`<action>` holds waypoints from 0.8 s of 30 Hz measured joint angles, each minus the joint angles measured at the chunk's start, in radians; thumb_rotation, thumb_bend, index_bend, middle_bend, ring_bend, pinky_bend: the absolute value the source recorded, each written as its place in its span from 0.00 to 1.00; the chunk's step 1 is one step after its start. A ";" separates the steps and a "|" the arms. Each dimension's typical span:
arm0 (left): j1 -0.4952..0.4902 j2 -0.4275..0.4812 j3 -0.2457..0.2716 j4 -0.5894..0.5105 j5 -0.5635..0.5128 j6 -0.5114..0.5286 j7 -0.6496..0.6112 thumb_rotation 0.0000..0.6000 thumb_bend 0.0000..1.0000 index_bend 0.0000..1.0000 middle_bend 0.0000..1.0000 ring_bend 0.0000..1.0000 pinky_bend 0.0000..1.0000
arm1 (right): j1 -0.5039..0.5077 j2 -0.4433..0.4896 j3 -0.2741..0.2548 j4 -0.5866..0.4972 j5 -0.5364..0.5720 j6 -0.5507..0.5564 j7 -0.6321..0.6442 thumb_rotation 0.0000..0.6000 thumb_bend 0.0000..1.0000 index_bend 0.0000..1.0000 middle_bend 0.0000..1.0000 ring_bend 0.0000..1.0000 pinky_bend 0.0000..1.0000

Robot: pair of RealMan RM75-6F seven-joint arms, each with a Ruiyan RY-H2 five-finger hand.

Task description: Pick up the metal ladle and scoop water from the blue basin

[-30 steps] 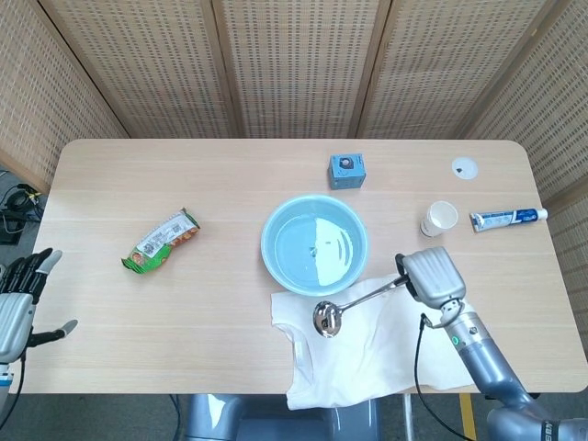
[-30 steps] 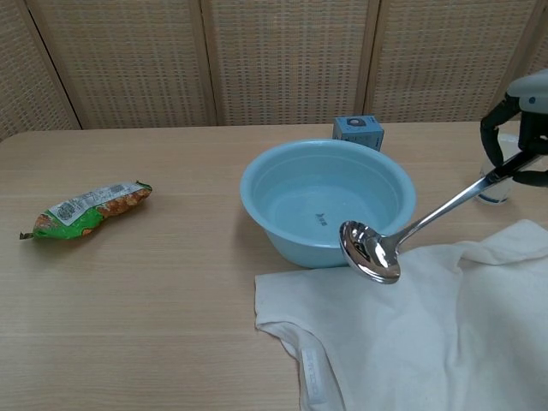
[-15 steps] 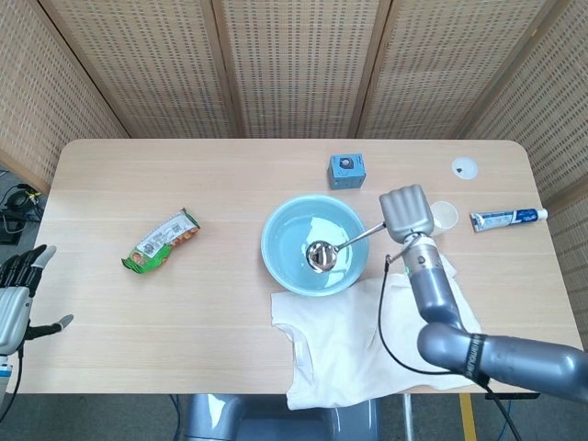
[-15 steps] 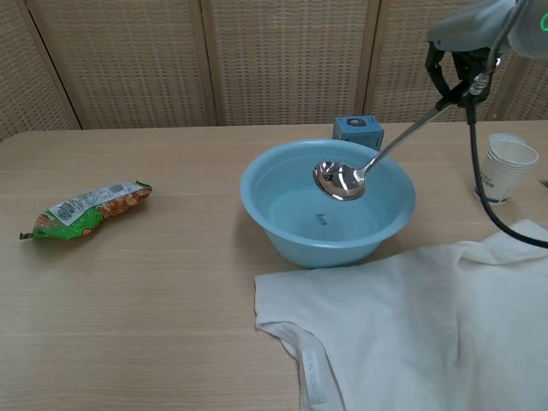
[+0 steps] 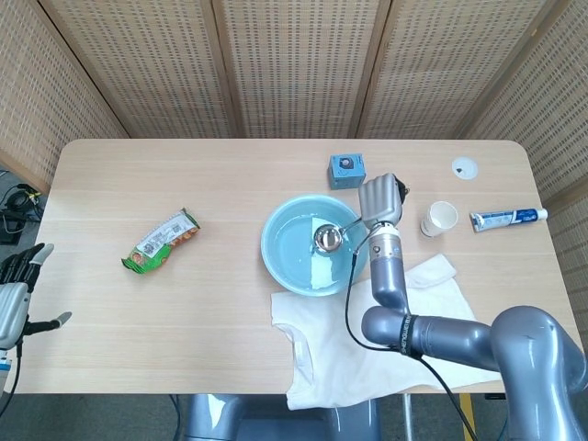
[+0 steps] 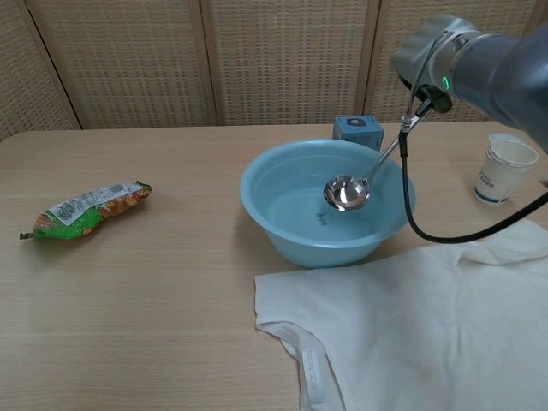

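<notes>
We see the right hand point(image 5: 381, 200) holding the metal ladle point(image 6: 353, 189) by the upper end of its handle, with the fingers closed around it, above the far-right side of the blue basin point(image 5: 277, 260). The basin stands near the middle of the surface point(image 5: 184, 312), slightly toward its right edge, and contains water. In the chest view the ladle's handle slopes down and leftward from the hand, and the bowl of the ladle hangs inside the basin's rim, close over the water; we cannot tell whether it touches the water or holds any. We judge the pick-up to be done, since the ladle is clear of the surface and carried by the hand, and the scoop itself to be what remains: the bowl needs to dip below the water line and rise filled. The left hand point(image 5: 16, 292) hangs off the left edge of the surface with its fingers spread and holding nothing. Also present are a white cloth point(image 6: 411, 325) at the near edge just beside the basin, a snack packet point(image 5: 162, 241) toward the left, a small blue box point(image 5: 347, 171) beyond the basin, and a paper cup point(image 5: 438, 219) and toothpaste tube point(image 5: 508, 218) toward the right edge.
</notes>
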State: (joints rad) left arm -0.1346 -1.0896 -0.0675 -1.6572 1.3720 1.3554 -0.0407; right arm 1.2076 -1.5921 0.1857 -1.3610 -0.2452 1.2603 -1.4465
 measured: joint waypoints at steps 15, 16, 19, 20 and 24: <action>-0.011 0.007 -0.006 0.022 -0.010 -0.025 -0.057 1.00 0.00 0.00 0.00 0.00 0.00 | -0.009 -0.160 -0.085 0.166 -0.119 0.026 -0.095 1.00 0.80 0.72 1.00 1.00 1.00; -0.011 0.008 -0.007 0.022 -0.011 -0.026 -0.059 1.00 0.00 0.00 0.00 0.00 0.00 | -0.013 -0.170 -0.090 0.178 -0.125 0.025 -0.102 1.00 0.80 0.72 1.00 1.00 1.00; -0.012 0.008 -0.007 0.022 -0.012 -0.028 -0.063 1.00 0.00 0.00 0.00 0.00 0.00 | -0.026 -0.194 -0.099 0.208 -0.137 0.019 -0.122 1.00 0.80 0.72 1.00 1.00 1.00; -0.012 0.008 -0.006 0.022 -0.012 -0.029 -0.064 1.00 0.00 0.00 0.00 0.00 0.00 | -0.031 -0.199 -0.100 0.214 -0.139 0.016 -0.126 1.00 0.80 0.72 1.00 1.00 1.00; -0.014 0.006 -0.005 0.023 -0.013 -0.034 -0.060 1.00 0.00 0.00 0.00 0.00 0.00 | -0.050 -0.227 -0.099 0.237 -0.146 -0.001 -0.144 1.00 0.80 0.73 1.00 1.00 1.00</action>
State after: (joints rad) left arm -0.1488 -1.0834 -0.0720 -1.6347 1.3586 1.3215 -0.1005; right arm 1.1577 -1.8189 0.0864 -1.1243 -0.3908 1.2588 -1.5900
